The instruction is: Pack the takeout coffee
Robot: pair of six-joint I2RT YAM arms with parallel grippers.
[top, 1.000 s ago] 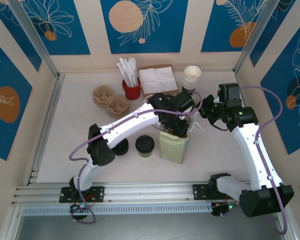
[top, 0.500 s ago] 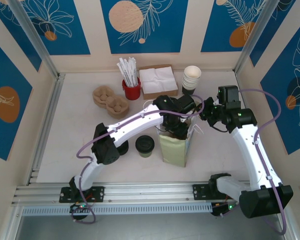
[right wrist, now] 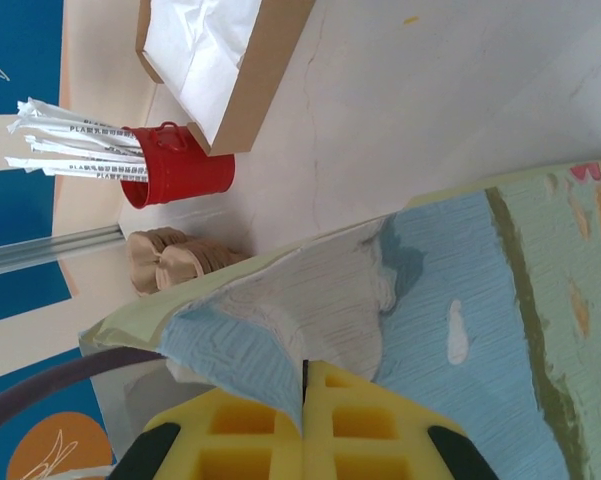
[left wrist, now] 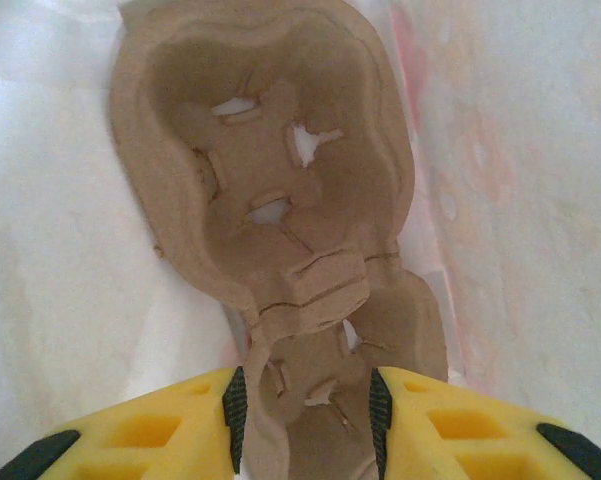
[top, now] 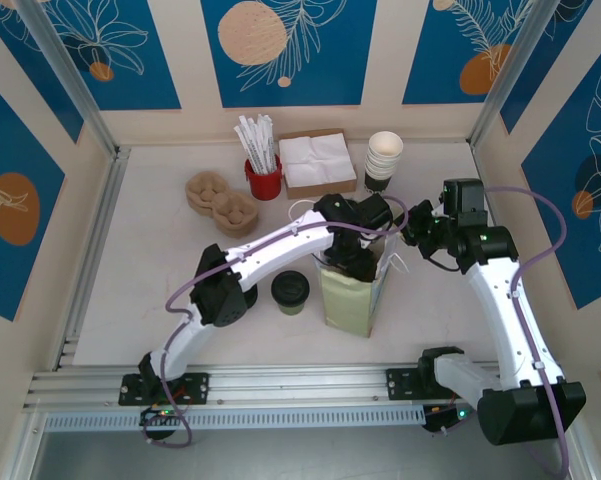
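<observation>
A pale cream tabletop sits inside a booth of cream walls with deep blue panels printed with orange discs and white leaf outlines. Aluminium rails run along its near edge and left side. At the back stand a red cup of paper-wrapped straws, a shallow brown cardboard box of white napkins and a stack of cream paper cups. A stack of brown pulp carriers lies left of the red cup. The takeout coffee, a small dark olive paper cup with a round black lid, stands upright on the bare tabletop just left of an upright pale green paper bag, apart from both arms. The left hand is down inside the bag, its yellow fingers partly apart, the black pads pressed to either side of the near end of a brown moulded-pulp cup carrier. The right hand is pinched fully together on the bag's upper edge at its right side.
</observation>
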